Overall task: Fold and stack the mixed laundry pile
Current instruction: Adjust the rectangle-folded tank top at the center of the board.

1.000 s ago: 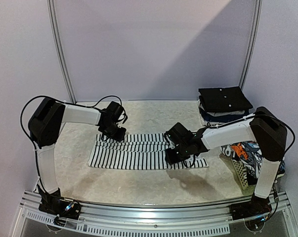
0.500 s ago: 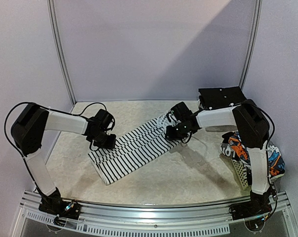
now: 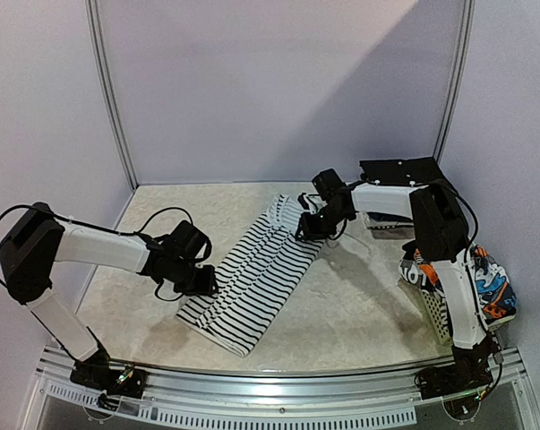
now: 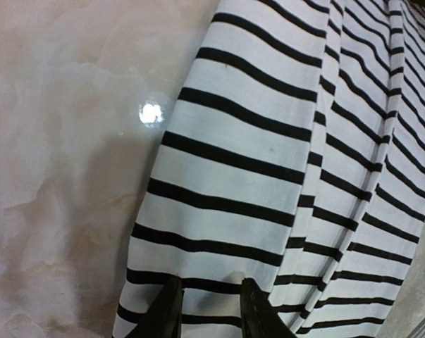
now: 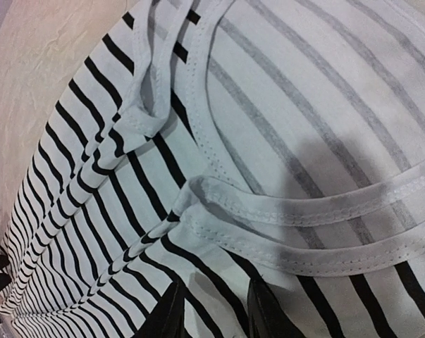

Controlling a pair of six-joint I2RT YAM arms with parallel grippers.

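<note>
Striped shirt (image 3: 252, 278) diagonal, inside tabletop (image 3: 359, 309) edges

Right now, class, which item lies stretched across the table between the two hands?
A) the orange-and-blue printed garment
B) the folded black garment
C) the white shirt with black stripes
C: the striped shirt runs diagonally from the left hand to the right hand, each resting on one end.

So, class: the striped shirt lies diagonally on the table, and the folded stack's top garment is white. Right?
Not quite. The top external view shows that the top garment of the folded stack is black; the striped shirt does lie diagonally on the table.
</note>
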